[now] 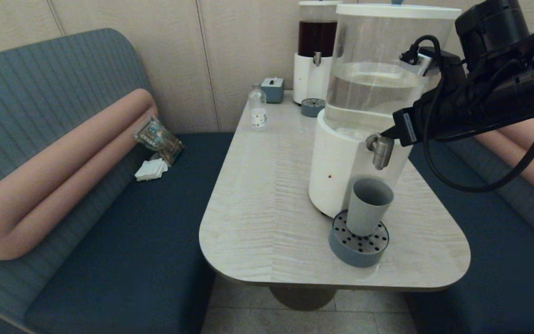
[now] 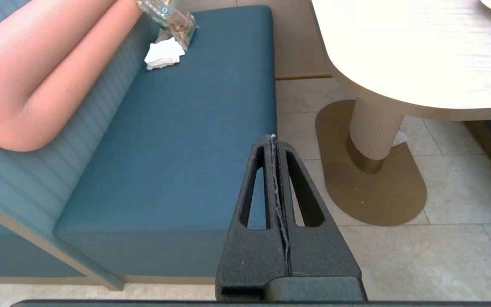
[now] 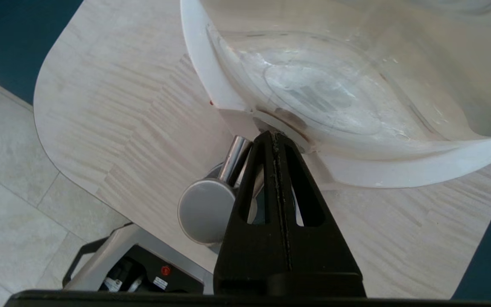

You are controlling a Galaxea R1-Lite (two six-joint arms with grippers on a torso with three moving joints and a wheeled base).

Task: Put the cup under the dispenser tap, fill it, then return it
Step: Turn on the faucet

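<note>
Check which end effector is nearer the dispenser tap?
Right. The right end effector, shut, sits right at the dispenser tap, above the cup. The left end effector, shut, is parked low beside the bench seat, far from it.

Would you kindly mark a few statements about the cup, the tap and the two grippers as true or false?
1. The cup stands on the round perforated tray under the tap. True.
2. The right gripper is clamped on the cup. False: its fingers are shut together at the tap, holding nothing.
3. The left gripper is shut, off the table. True.
4. The cup lies tipped over. False: it stands upright.
</note>
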